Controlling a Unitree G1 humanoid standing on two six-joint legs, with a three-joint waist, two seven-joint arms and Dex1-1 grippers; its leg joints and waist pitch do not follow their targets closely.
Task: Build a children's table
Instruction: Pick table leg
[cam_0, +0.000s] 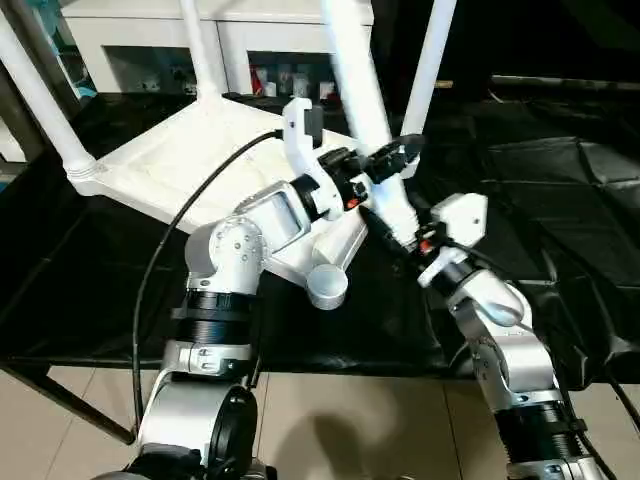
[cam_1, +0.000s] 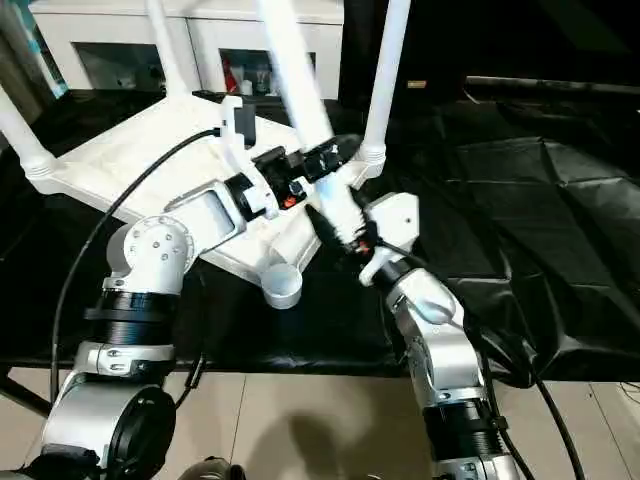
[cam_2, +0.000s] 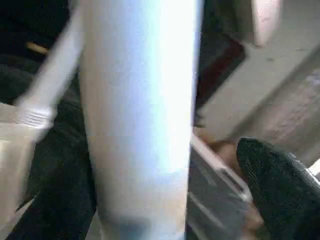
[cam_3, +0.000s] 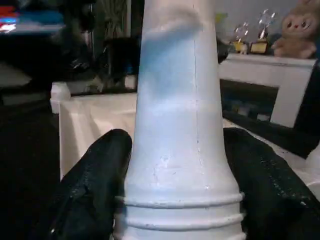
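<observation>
The white table top lies upside down on the black tabletop. The right gripper squeezes the last leg; the left gripper looks loose around it. The leg could tip and miss the empty corner socket.

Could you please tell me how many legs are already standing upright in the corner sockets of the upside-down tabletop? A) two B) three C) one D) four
B: three legs stand in sockets of the tabletop, at the left, the back and the right, while the fourth leg is held between the right gripper's fingers and the near socket is bare.
</observation>
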